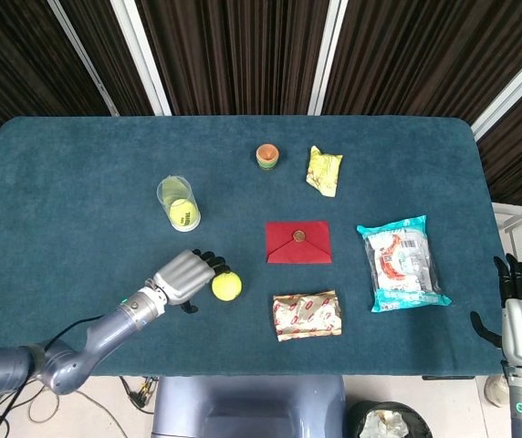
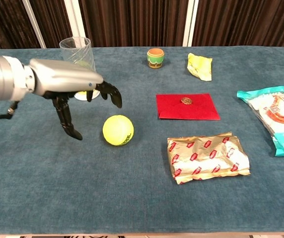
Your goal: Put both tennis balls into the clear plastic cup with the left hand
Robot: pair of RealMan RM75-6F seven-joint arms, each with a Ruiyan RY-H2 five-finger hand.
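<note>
A clear plastic cup (image 1: pixel 178 203) (image 2: pixel 77 52) stands upright left of centre, with one tennis ball (image 1: pixel 182 210) inside it. The second tennis ball (image 1: pixel 226 286) (image 2: pixel 117 130) lies on the blue cloth nearer the front edge. My left hand (image 1: pixel 186 276) (image 2: pixel 68 85) hovers just left of this loose ball, fingers spread and arched toward it, holding nothing. In the chest view the hand hides the cup's lower half. My right hand (image 1: pixel 519 318) hangs off the table's right edge, away from everything.
A red envelope (image 1: pixel 297 242) lies at the centre, a gold snack packet (image 1: pixel 307 315) just right of the loose ball. A small orange pot (image 1: pixel 266 156) and a yellow wrapper (image 1: pixel 324 171) sit at the back. A teal-edged packet (image 1: pixel 401 263) lies at the right.
</note>
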